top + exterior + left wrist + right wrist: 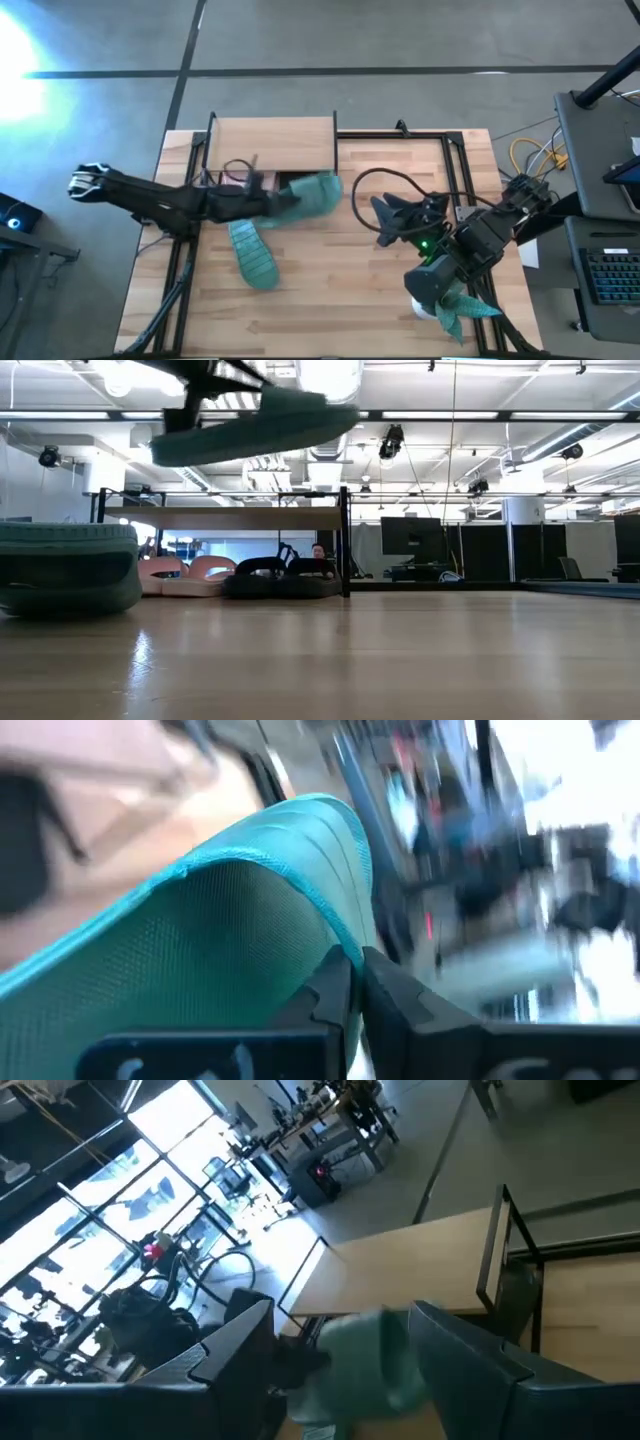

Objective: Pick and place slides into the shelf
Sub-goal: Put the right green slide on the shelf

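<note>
One teal slide (310, 195) is up in the air in front of the shelf (272, 143), held by my left gripper (268, 204), which reaches in from the table's left. The low view shows that slide (255, 425) high above the tabletop. Its mate (250, 254) lies flat on the table nearer me, with its ribbed sole up. Under the shelf (230, 517) stand a pink pair (185, 574) and a black pair (280, 579). My right gripper (383, 222) hovers open to the right of the lifted slide, pointing toward it. My left gripper (352, 982) is shut on a thin teal edge of the slide (335, 935), pinched between the two fingers; which part of the slide that edge belongs to I cannot tell. The fingers come roughly level from the table's left. The slide is lifted clear and lies nearly level.
Black frame rails (455, 160) run along the tabletop's sides, and a black cable (375, 178) loops near the right arm. A desk with a keyboard (605, 275) stands off the table's right edge. Bare wood (330, 290) lies in the near middle.
</note>
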`<state>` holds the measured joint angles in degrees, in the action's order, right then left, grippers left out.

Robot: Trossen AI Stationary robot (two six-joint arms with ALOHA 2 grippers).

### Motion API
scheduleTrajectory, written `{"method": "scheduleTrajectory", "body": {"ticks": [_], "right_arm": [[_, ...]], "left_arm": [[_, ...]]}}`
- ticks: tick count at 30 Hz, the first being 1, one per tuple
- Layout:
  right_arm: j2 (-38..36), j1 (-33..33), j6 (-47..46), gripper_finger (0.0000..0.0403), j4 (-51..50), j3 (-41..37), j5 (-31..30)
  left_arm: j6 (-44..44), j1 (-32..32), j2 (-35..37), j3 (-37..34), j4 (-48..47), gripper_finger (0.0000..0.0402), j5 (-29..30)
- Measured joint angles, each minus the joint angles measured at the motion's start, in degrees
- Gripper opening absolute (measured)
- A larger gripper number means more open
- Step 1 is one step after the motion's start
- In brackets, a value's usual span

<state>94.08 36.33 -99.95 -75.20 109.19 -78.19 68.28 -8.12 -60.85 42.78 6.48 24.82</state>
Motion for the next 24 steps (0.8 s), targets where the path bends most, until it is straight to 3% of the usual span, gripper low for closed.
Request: {"method": "scheduleTrajectory", "body": {"ticks": [6, 10, 14, 19, 24], "right_arm": [[-0.13, -0.78, 1.1, 0.0224, 0.07, 0.0, 0.04], [-0.13, -0.85, 1.51, 0.0224, 0.11, 0.0, 0.09], [-0.13, -0.85, 1.88, 0.0224, 0.13, 0.0, 0.14], [-0.13, -0.85, 2.45, 0.0224, 0.29, -0.03, 0.55], [-0.13, -0.85, 2.48, 0.0224, 0.33, -0.04, 1.64]], "left_arm": [[4.84, 2.22, 4.96, -2.21, 0.19, 0.0, 21.26], [3.05, 6.32, 5.5, -1.67, 0.16, 0.0, 31.3], [3.25, 12.88, 3.53, -1.57, 0.37, 0.0, 31.93], [17.42, 18.49, -1.75, -1.3, 0.62, 0.0, 29.19], [19.2, 21.96, -7.35, -0.3, 11.03, 0.0016, 28.42]]}}
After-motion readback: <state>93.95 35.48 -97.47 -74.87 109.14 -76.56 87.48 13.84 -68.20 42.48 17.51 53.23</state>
